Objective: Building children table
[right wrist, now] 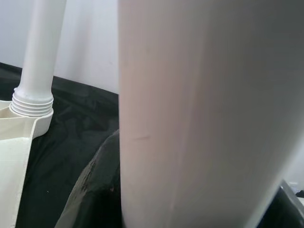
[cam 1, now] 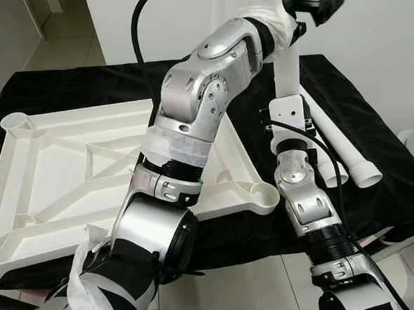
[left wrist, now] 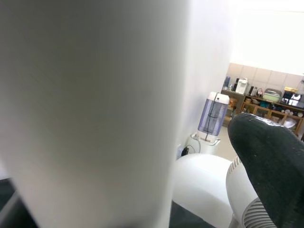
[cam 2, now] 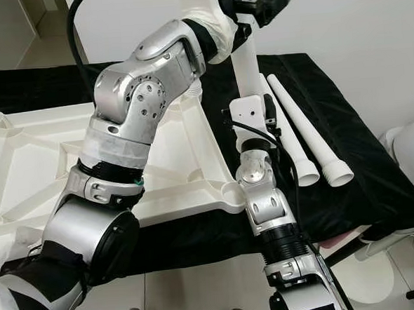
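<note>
White plastic all round: the upturned tabletop (cam 1: pixel 67 170) lies on the black-draped worktop (cam 2: pixel 350 188), and a leg (cam 2: pixel 243 72) stands upright at its far right corner. It looks light, rigid, smooth and rather slippery, so a firm hold across the shaft, low near the threaded end, should give most control. The left pincer (cam 1: pixel 322 0) is up high beside another leg's upper part, one black finger (left wrist: pixel 270 166) showing past the blurred white tube; whether it clamps, I cannot tell. The right pincer (cam 2: pixel 250 117) sits low against the same leg, its grip hidden too. The corner leg (right wrist: pixel 38 57) is already screwed in, and two spare legs (cam 2: pixel 311 134) lie just to the right
</note>
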You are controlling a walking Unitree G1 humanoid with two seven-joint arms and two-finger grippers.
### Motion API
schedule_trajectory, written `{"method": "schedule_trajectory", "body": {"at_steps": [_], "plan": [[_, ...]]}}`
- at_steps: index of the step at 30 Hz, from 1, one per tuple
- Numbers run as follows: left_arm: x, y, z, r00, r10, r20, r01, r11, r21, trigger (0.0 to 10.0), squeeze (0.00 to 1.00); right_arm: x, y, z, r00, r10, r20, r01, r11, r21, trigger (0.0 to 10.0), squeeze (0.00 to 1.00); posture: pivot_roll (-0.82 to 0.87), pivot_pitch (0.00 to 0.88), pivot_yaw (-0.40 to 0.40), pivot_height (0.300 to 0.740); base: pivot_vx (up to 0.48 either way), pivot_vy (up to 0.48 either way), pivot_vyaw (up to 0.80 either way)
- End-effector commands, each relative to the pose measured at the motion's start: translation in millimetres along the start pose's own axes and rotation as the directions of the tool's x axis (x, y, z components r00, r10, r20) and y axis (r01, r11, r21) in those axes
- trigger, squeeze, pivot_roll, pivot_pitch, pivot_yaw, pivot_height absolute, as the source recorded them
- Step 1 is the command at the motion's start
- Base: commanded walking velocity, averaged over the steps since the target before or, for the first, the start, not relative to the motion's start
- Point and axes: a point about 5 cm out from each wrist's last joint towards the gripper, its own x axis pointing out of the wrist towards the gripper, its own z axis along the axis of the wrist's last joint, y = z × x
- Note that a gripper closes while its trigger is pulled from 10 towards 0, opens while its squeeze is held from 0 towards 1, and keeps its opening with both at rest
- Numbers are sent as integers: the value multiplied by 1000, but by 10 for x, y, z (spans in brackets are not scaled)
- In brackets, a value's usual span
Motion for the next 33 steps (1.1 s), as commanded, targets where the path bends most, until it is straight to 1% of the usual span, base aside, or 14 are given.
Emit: {"method": "schedule_trajectory", "body": {"at_steps": [1, 3, 4, 6, 7, 12, 23, 25, 26, 27, 28, 29, 30, 33], "plan": [[-1, -104, 28, 994, -105, 19, 104, 994, 21, 10000, 1000, 1, -19, -20, 1000, -5, -11, 5, 1000, 11, 10000, 0, 15, 0, -18, 740, 0, 0, 0], [-5, -104, 33, 994, -103, 24, 102, 994, 26, 10000, 1000, 1, -28, -25, 1000, -9, -14, 9, 1000, 17, 10000, 0, 15, 0, -18, 740, 0, 0, 0], [-20, -115, 36, 993, -113, 29, 112, 993, 26, 10000, 224, 1, -49, -44, 1000, -16, -27, 17, 999, 32, 10000, 0, 19, 0, -20, 740, 0, 0, 0], [-20, -115, 36, 993, -113, 29, 112, 993, 26, 10000, 224, 1, -49, -44, 1000, -16, -27, 17, 999, 32, 10000, 0, 19, 0, -20, 740, 0, 0, 0], [-38, -131, 36, 991, -126, 32, 126, 992, 22, 10000, 0, -1, -65, -63, 999, -22, -38, 23, 999, 44, 10000, 0, 20, 0, -22, 740, 0, 0, 0], [-112, -183, 8, 983, -182, 30, 182, 983, 21, 10000, 0, 11, -124, -98, 998, -38, -55, 42, 997, 67, 10000, 0, 21, 0, -22, 740, 0, 0, 0], [-170, -134, -91, 987, -159, -3, 159, 986, 42, 10000, 0, 19, -160, -92, 997, -51, -53, 56, 992, 113, 10000, 0, 28, 0, -21, 740, 0, 0, 0], [-194, -109, -121, 989, -151, -11, 151, 988, 43, 10000, 0, 16, -185, -95, 997, -63, -54, 70, 988, 140, 10000, 0, 30, 0, -21, 740, 0, 0, 0], [-226, -86, -154, 990, -143, -21, 144, 989, 45, 10000, 0, 9, -202, -100, 996, -66, -60, 77, 976, 202, 10000, 0, 30, 0, -19, 740, 0, 0, 0], [-226, -86, -154, 990, -143, -21, 144, 989, 45, 10000, 0, 9, -202, -100, 996, -66, -60, 77, 976, 202, 10000, 0, 30, 0, -19, 740, 0, 0, 0], [-265, -60, -191, 990, -137, -31, 138, 989, 51, 10000, 0, 3, -232, -118, 994, -75, -78, 93, 959, 266, 10000, 0, 31, 0, -21, 740, 0, 0, 0], [-265, -60, -191, 990, -137, -31, 138, 989, 51, 10000, 0, 3, -232, -118, 994, -75, -78, 93, 959, 266, 10000, 0, 31, 0, -21, 740, 0, 0, 0], [-302, -37, -222, 991, -131, -39, 133, 990, 54, 10000, 0, -4, -257, -139, 993, -77, -95, 104, 940, 325, 10000, 0, 33, 0, -22, 740, 0, 0, 0], [-348, 1, -250, 993, -115, -40, 117, 991, 58, 10000, 0, -9, -299, -165, 991, -81, -110, 117, 919, 377, 10000, 0, 33, 0, -23, 740, 0, 0, 0]]}}
